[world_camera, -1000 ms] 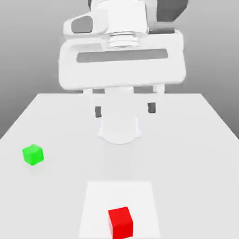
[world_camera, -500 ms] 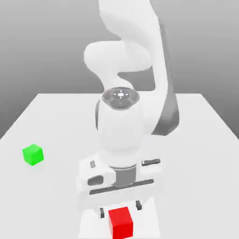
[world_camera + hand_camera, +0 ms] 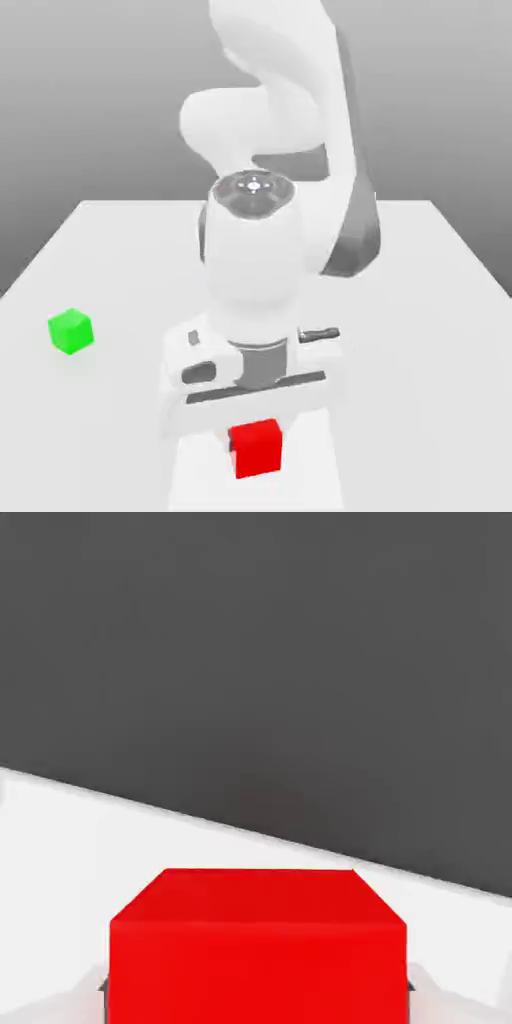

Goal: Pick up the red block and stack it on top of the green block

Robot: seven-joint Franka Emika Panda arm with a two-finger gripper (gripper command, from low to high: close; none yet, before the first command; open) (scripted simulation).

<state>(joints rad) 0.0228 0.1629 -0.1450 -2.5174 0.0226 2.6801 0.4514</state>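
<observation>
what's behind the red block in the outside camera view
The white gripper is right behind the red block; whatever surface lies back there is covered by them.

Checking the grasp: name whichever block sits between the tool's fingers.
The red block, gripped by the tool; the green block lies apart.

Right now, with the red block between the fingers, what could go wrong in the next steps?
The red block could slip or twist if the grip of the gripper is not firm. The green block stands well off to the exterior view's left, so the carry may give time for a slip. Its top is small, so a poorly centred release could topple the stack.
</observation>
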